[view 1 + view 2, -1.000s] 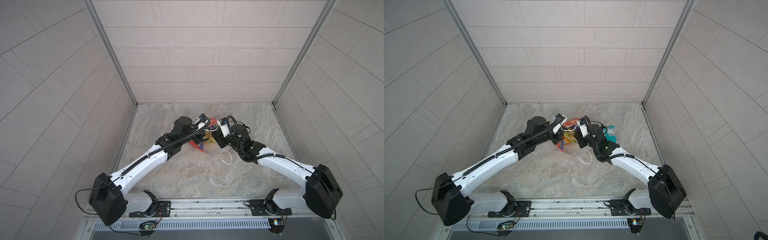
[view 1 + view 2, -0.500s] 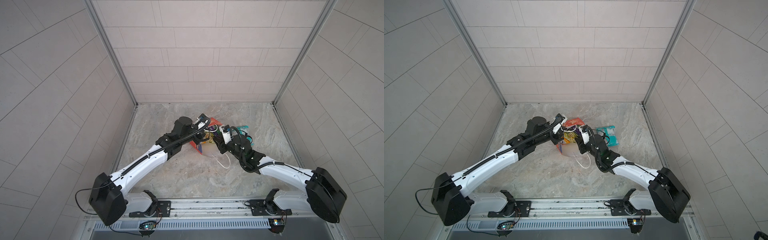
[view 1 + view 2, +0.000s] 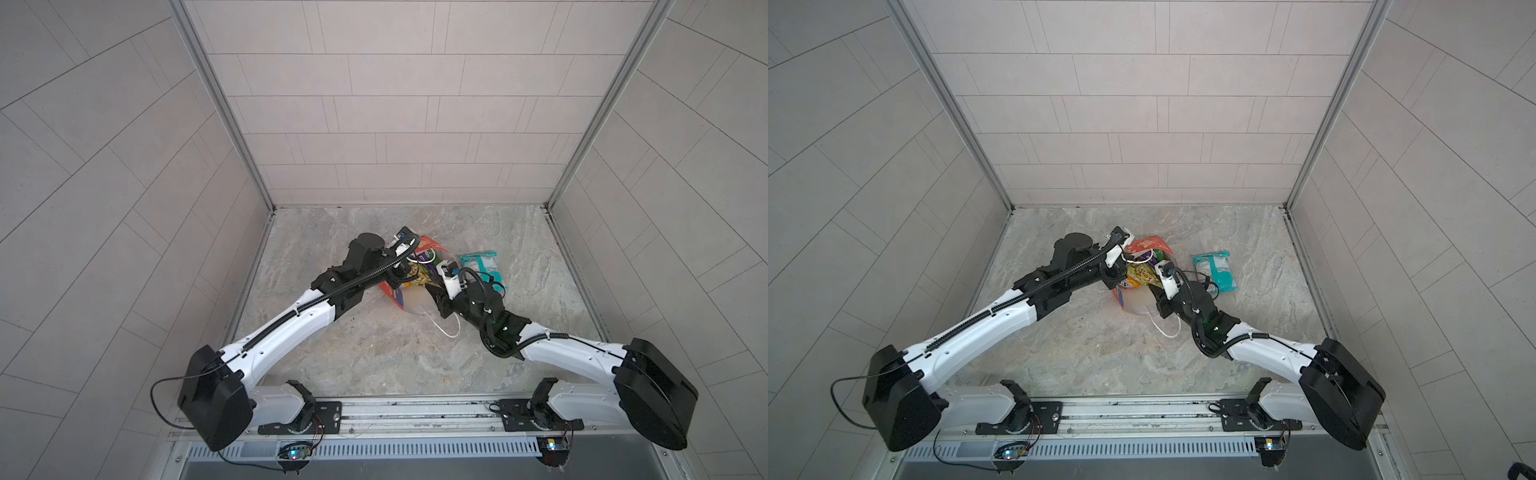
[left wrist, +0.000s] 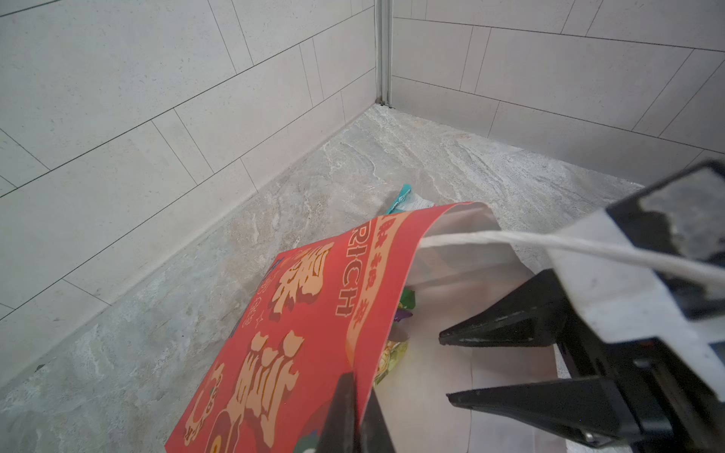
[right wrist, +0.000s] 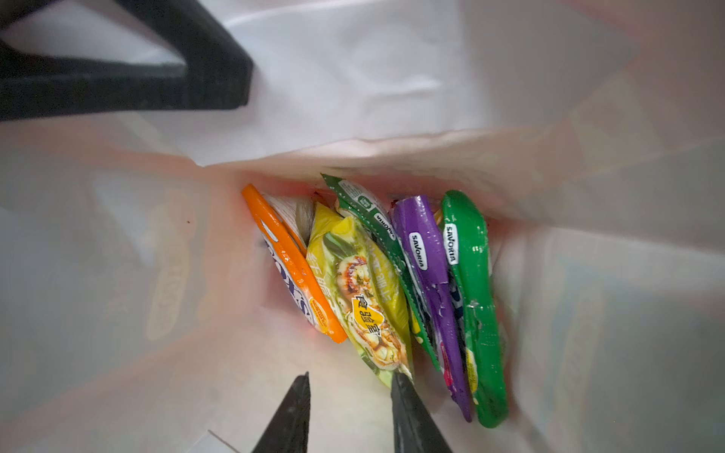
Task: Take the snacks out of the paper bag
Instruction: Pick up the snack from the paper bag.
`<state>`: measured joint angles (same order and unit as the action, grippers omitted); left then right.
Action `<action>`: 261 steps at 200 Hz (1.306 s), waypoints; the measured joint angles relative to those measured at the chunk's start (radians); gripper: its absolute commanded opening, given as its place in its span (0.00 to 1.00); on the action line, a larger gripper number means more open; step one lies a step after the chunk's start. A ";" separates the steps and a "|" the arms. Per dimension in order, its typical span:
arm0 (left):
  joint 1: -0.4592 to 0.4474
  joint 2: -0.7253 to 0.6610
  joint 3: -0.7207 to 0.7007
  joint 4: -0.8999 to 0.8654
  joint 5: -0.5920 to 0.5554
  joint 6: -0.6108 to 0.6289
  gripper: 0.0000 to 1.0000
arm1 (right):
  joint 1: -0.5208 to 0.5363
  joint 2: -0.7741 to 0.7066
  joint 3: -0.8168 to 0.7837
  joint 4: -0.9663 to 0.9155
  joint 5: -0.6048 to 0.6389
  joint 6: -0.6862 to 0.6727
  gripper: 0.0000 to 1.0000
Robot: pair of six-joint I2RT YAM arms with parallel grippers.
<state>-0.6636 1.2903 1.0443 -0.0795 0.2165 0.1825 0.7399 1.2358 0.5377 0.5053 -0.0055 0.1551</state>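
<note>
The left gripper (image 4: 355,376) is clamped on the rim of the red paper bag (image 4: 298,313), holding that wall up. The bag sits mid-floor with its mouth gaping upward and toward the near side.

Five packets are left to take. They stand on edge side by side at the bottom, long axes parallel and running up toward the mouth: an orange packet (image 5: 292,270), a yellow packet (image 5: 357,294), a dark green packet (image 5: 372,219), a purple packet (image 5: 425,266) and a bright green packet (image 5: 476,298).

The right gripper (image 5: 349,378) is inside the mouth, jaws narrowly parted and empty, one tip at the yellow packet's end.

Only the teal packet (image 3: 482,268) is out. It lies flat just right of the bag, long axis roughly far to near.
</note>
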 measured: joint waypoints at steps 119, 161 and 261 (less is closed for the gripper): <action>0.000 0.000 0.001 0.002 0.007 0.000 0.00 | 0.001 0.280 0.226 -0.058 0.102 0.006 0.42; 0.001 0.000 0.001 0.004 0.006 0.000 0.00 | -0.001 0.350 0.241 -0.035 0.127 0.008 0.23; 0.001 0.000 0.000 0.014 -0.010 0.000 0.00 | -0.005 0.272 0.238 -0.069 0.100 0.005 0.00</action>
<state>-0.6624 1.2907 1.0447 -0.0658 0.2066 0.1829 0.7349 1.5082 0.7757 0.4366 0.0948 0.1596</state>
